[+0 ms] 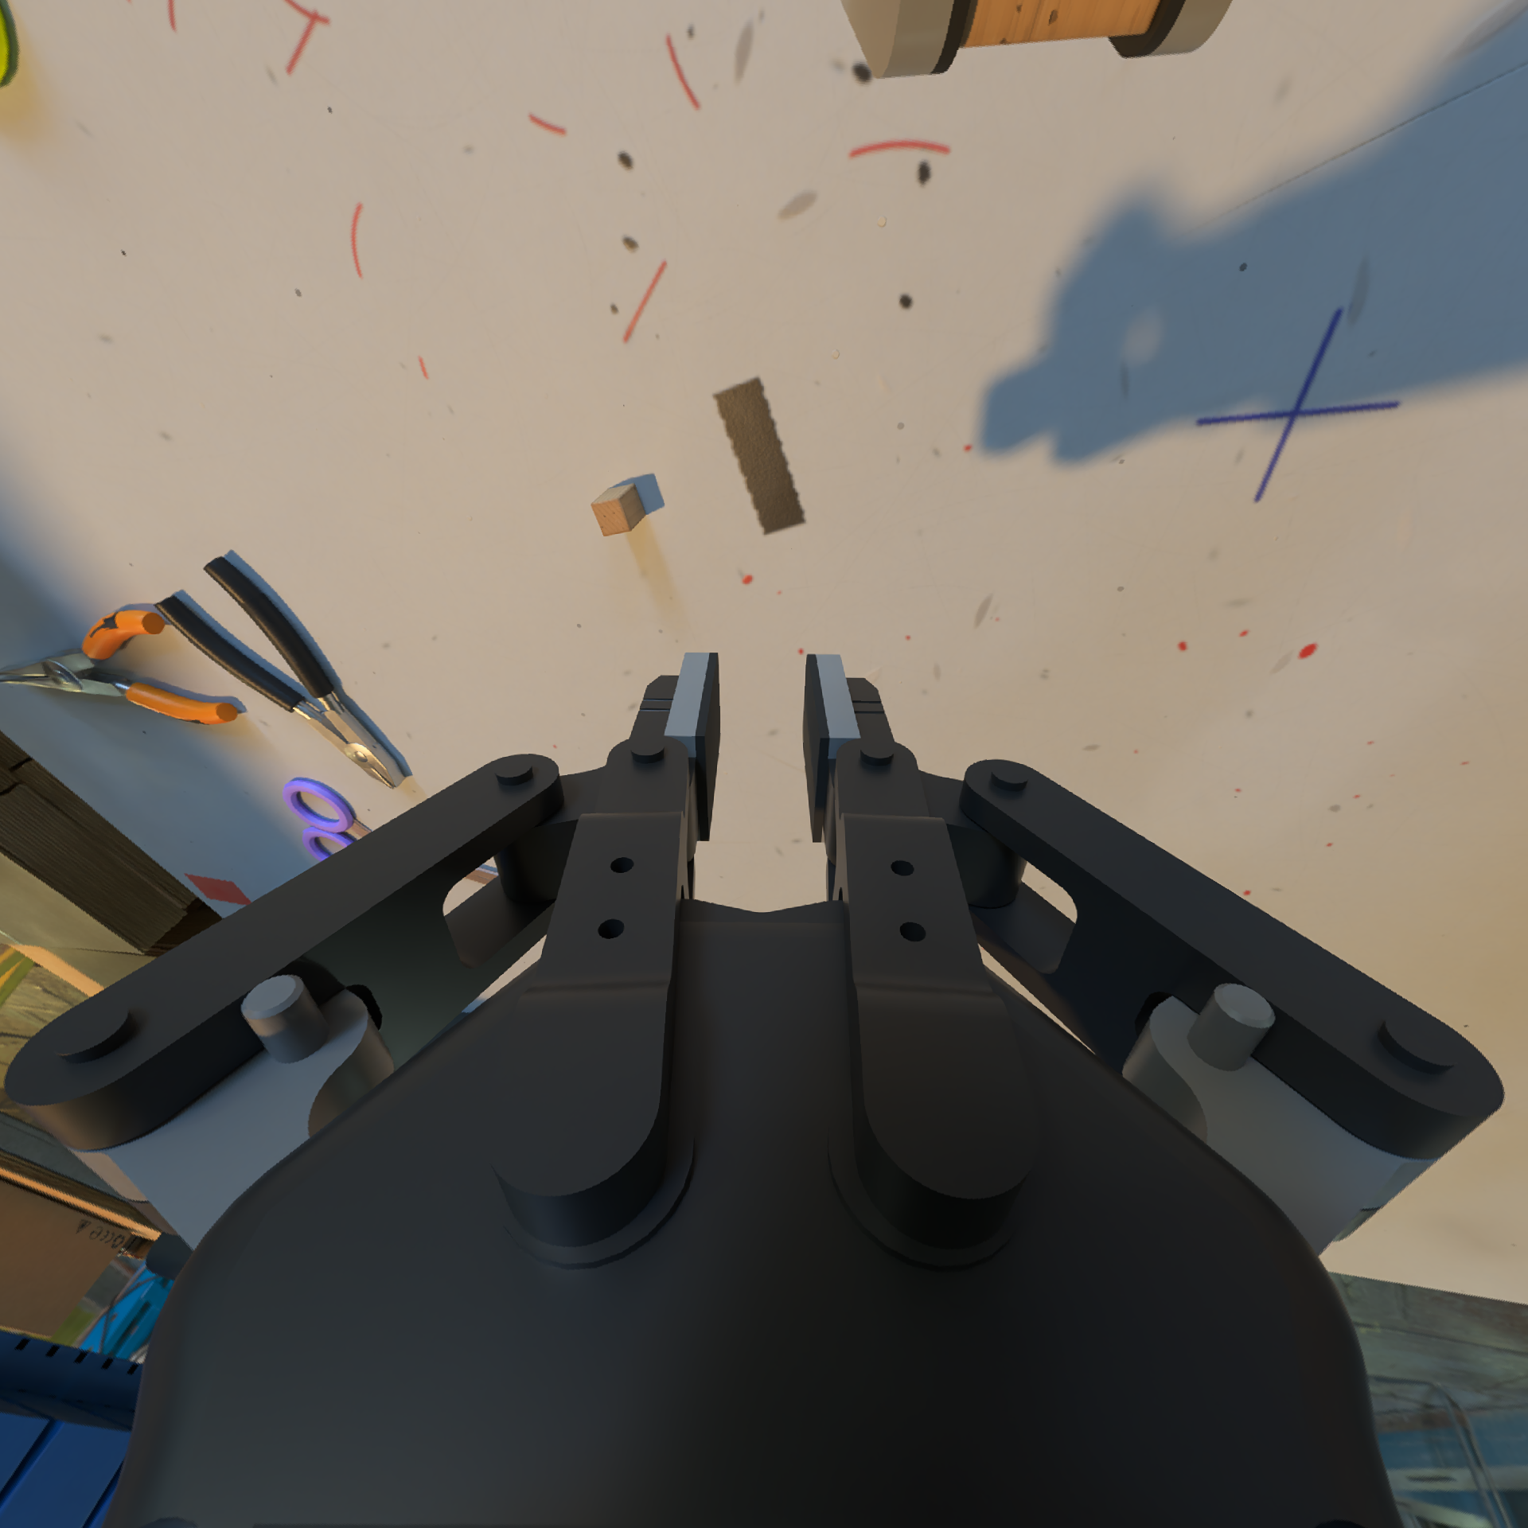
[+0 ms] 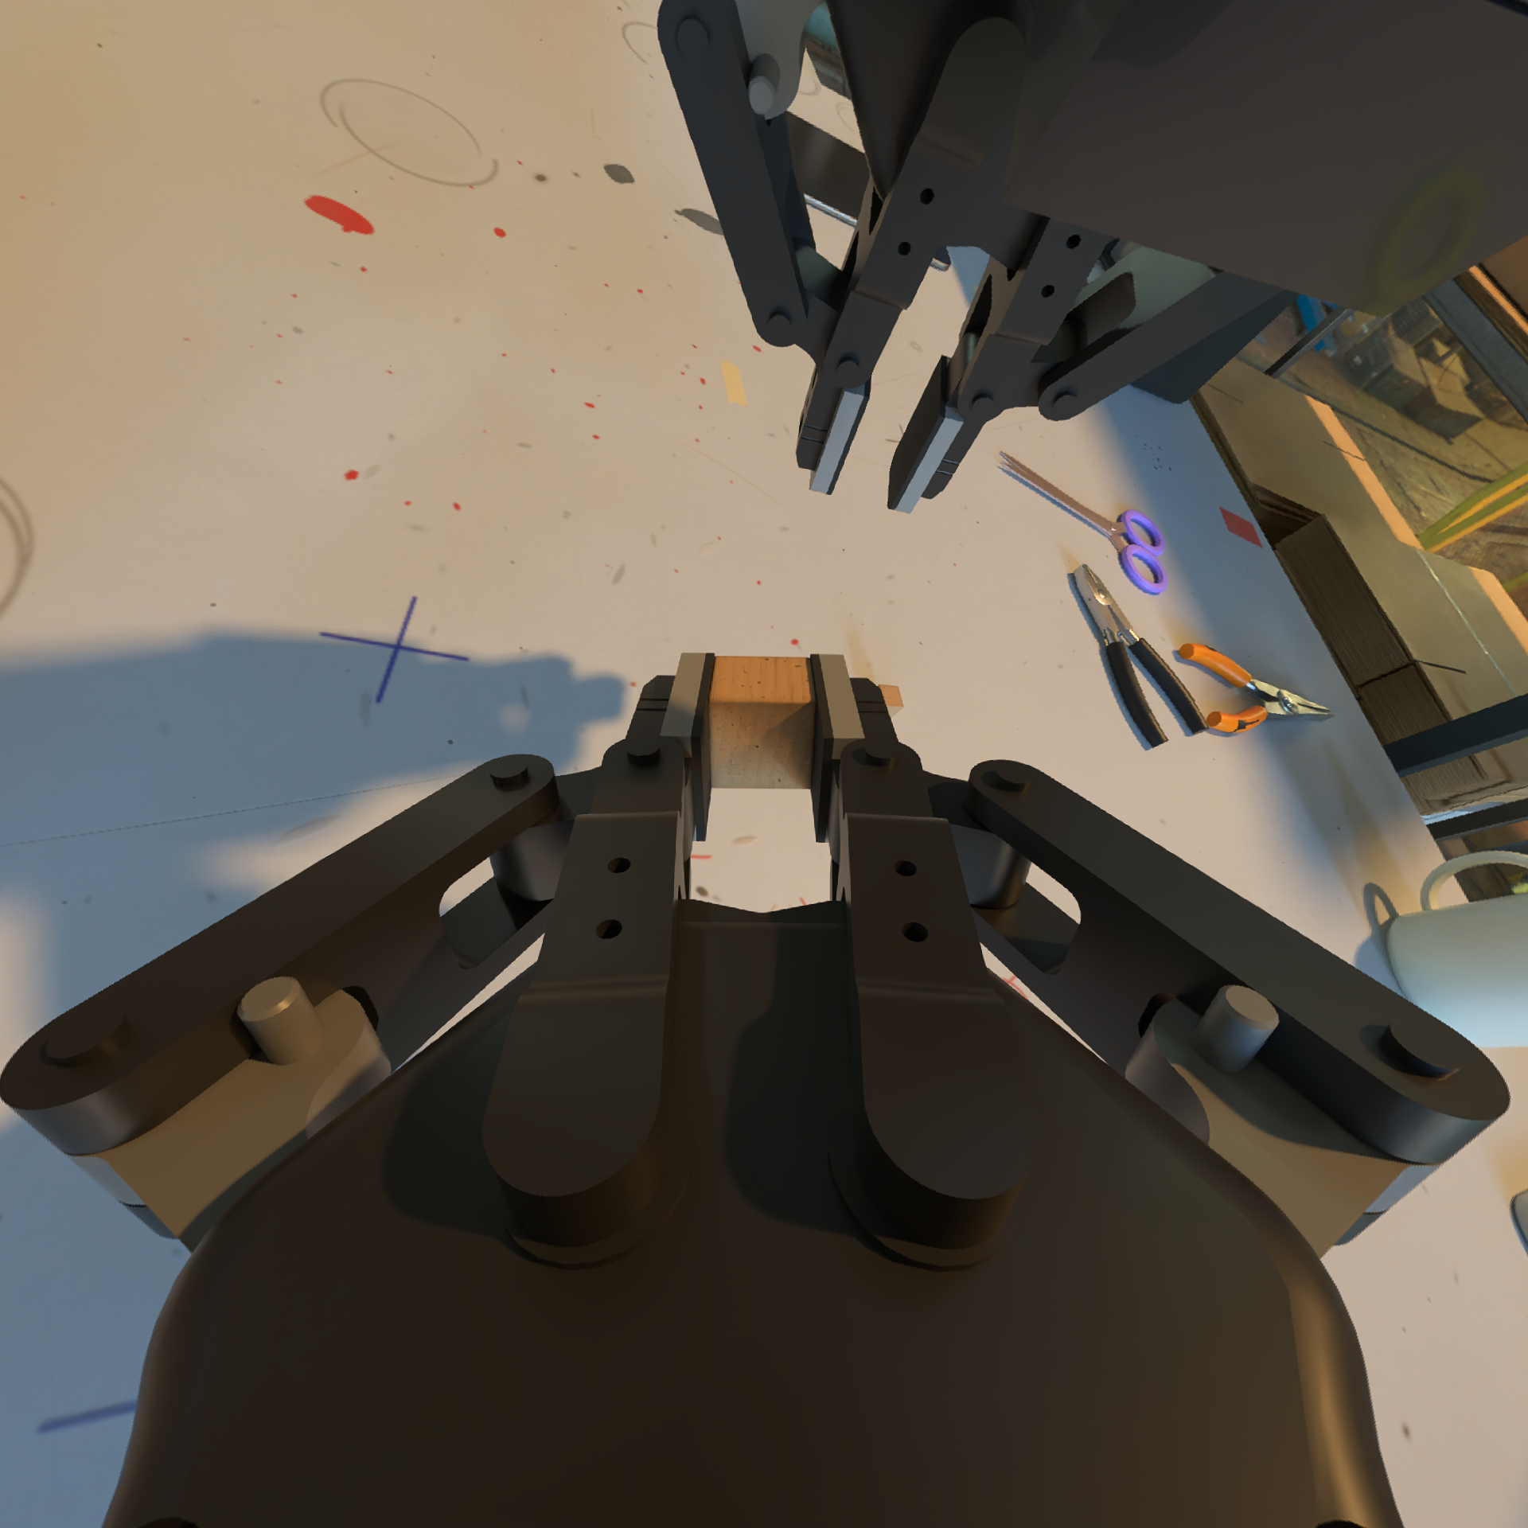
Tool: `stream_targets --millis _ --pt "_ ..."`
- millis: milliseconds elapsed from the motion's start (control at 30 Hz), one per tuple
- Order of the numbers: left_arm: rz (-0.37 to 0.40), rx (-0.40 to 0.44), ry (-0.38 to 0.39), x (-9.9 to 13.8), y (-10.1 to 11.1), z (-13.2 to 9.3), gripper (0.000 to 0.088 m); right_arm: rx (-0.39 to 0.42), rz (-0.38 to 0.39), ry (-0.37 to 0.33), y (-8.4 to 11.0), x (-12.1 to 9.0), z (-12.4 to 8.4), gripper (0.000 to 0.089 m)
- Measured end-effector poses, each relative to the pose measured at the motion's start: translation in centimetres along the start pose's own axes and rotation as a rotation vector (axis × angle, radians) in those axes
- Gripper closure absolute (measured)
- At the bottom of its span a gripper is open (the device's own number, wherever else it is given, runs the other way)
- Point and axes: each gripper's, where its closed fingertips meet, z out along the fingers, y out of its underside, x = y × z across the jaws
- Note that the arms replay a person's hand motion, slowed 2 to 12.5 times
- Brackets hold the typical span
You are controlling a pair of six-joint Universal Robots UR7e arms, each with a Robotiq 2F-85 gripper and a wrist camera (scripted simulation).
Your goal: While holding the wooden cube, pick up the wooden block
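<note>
My right gripper [image 2: 761, 661] is shut on the wooden cube [image 2: 761, 711], held above the table. From the left wrist view, the cube [image 1: 1046, 21] shows at the top edge between the right gripper's pads [image 1: 901, 41]. A small wooden block [image 1: 626, 504] lies on the pale table, ahead and slightly left of my left gripper [image 1: 762, 661]. That gripper hovers above the table with a narrow gap between its fingers and nothing in it. In the right wrist view the block [image 2: 889, 697] peeks out beside my right finger, and the left gripper [image 2: 861, 496] hangs beyond it.
A dark tape strip [image 1: 759, 455] lies right of the block. Black pliers [image 1: 281, 653], orange pliers [image 1: 157, 670] and purple scissors [image 1: 318, 814] lie near the table's edge. A white jug [image 2: 1455, 951] stands at the right. A blue cross [image 1: 1294, 405] marks the table.
</note>
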Motion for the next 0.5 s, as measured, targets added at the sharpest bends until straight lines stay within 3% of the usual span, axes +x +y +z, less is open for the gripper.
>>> stream_targets --millis 500 --pt "0.036 0.019 0.002 0.15 -0.25 -0.1 0.0696 0.023 0.001 -0.007 -0.08 -0.09 -0.31 0.0694"
